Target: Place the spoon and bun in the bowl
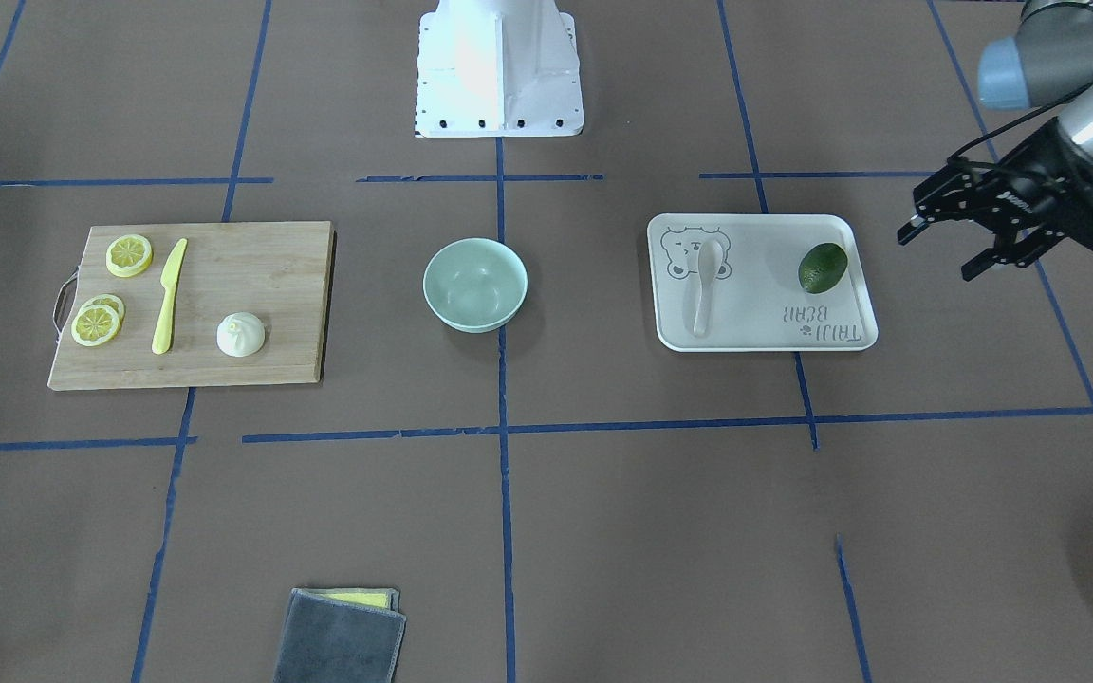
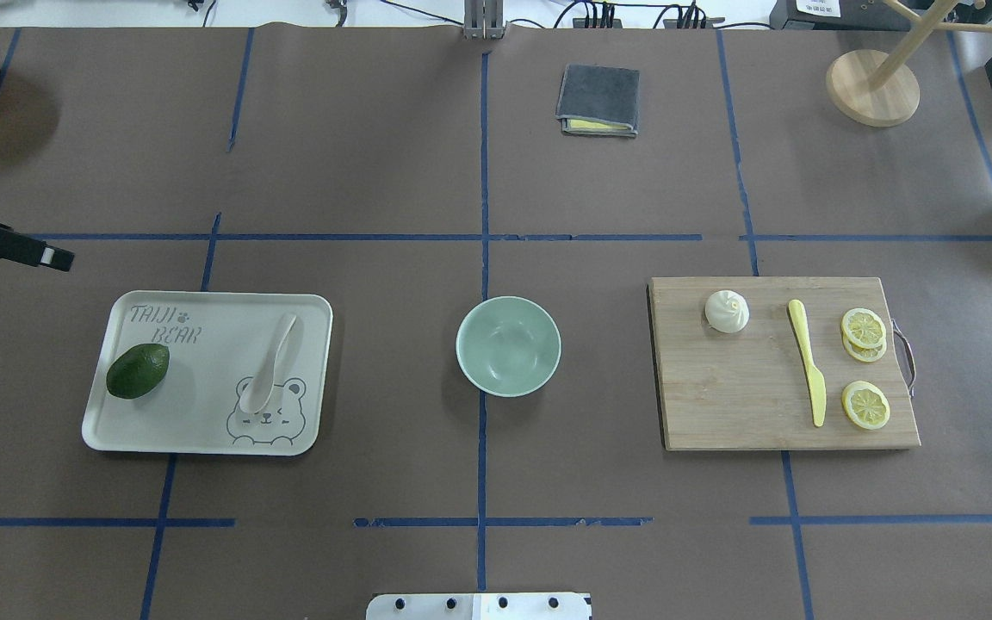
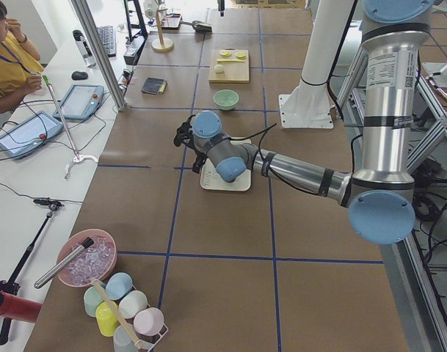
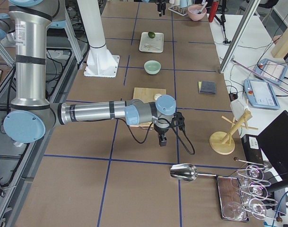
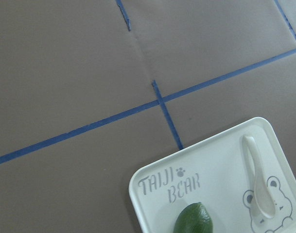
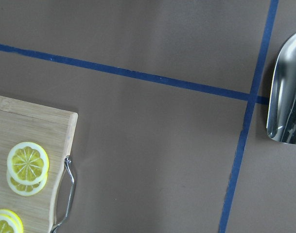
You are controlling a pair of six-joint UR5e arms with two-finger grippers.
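Off-white plastic, the spoon [image 1: 706, 285] lies on the bear-print tray [image 1: 765, 318], at the end nearer the empty bowl [image 1: 447, 275]. Its scoop rests over the bear's face toward the robot, and its handle points away across the surface [image 1: 603, 531] on a slight slant. We judge the left arm nearer. The left gripper [image 1: 935, 254] hangs above the surface beyond the tray's outer short edge, fingers apart and empty, angled toward the tray. The avocado [image 1: 823, 267] sits roughly between it and the spoon, so the reach must clear that and close across the handle's width. The left forearm stretches out low from the base. The bun [image 1: 241, 335] sits on the cutting board [image 1: 252, 275], well apart on the bowl's other side. The right gripper [image 4: 161, 138] hangs outboard of the board's handle end, near the lemon slices [image 6: 27, 167]; its fingers are apart.
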